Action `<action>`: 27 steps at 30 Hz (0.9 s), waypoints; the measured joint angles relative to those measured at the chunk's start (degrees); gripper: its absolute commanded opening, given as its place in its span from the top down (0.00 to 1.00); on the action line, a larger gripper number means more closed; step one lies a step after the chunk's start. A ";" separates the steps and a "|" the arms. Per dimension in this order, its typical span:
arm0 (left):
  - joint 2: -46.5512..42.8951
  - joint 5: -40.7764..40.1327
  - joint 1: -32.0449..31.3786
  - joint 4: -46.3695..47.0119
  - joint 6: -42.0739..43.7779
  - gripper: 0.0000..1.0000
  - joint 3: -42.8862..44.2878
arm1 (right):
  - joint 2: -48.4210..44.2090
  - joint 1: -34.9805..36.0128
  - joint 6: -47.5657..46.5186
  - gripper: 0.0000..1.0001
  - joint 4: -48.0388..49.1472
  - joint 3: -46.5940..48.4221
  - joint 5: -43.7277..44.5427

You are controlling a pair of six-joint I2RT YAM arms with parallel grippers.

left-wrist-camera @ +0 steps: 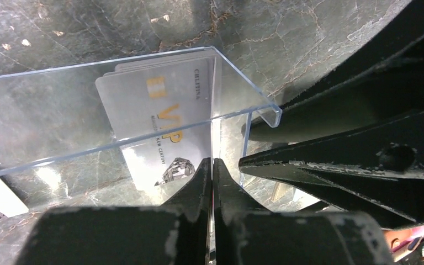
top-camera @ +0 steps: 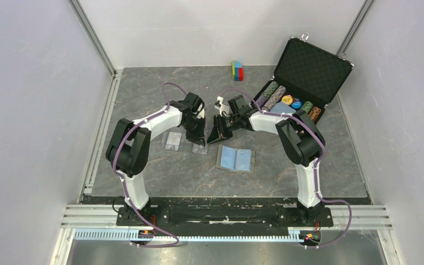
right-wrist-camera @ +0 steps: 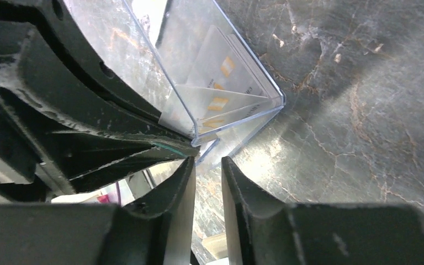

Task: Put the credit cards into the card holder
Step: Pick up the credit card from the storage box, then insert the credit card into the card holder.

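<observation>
Credit cards [left-wrist-camera: 153, 113] inside clear case [left-wrist-camera: 38, 118], holder [top-camera: 235, 159] open

The left arm [top-camera: 154, 118] and the right arm [top-camera: 303, 141] are alike: white tubular links, bulky black joint housings, black base plates at the near edge of the bench [top-camera: 199, 176], and a thin purple cable [top-camera: 170, 84] trailing along each from base to wrist. Each ends in a black tool, the left tool [left-wrist-camera: 212, 165] and the right tool [right-wrist-camera: 207, 165], with tapering, wedge-shaped fingers [right-wrist-camera: 254, 210]. Their matte edges are scuffed pale grey, and a small round hole pierces a finger's flat side.
</observation>
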 measured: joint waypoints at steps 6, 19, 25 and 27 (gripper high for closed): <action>-1.97 -0.46 0.02 -0.17 0.00 0.98 -0.02 | -1.55 -0.20 -2.29 0.42 -2.12 -1.01 2.58; -18.60 -0.09 2.84 3.93 -1.36 0.98 -4.79 | -13.62 -3.08 -3.39 0.26 1.60 -2.78 2.10; -25.00 5.31 3.85 11.04 -3.06 0.98 -10.78 | -15.96 -2.95 2.47 0.28 12.02 -6.05 -2.91; -26.91 7.43 3.85 14.25 -3.93 0.98 -12.50 | -15.96 -2.95 4.02 0.30 14.01 -6.56 -3.69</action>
